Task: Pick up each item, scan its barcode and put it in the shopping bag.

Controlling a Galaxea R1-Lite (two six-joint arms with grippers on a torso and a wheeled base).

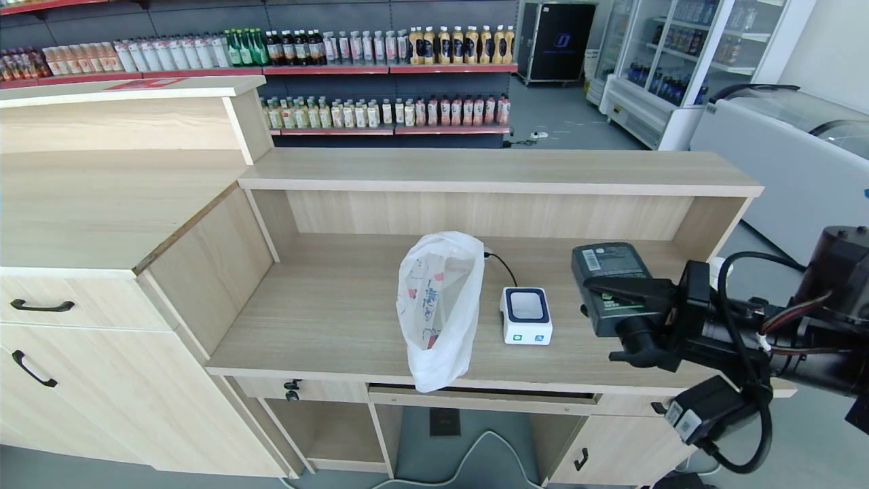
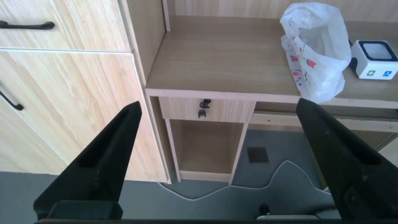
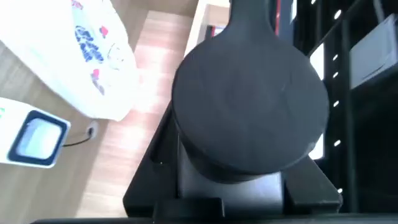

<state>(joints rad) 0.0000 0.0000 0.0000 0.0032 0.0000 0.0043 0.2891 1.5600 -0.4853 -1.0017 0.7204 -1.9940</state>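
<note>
Light-wood checkout counter in front of me, a recessed desk under a raised ledge. On it is a white plastic shopping bag, standing open, its bottom hanging over the front edge. Just beside it, on my right, sits a white barcode scanner, window up. Its black cable runs back toward the bag.

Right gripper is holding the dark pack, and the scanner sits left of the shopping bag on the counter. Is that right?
Not quite. The scanner sits to the right of the shopping bag, not the left, as the head view shows. The rest holds: both are on the counter and the right gripper holds the dark pack.
</note>
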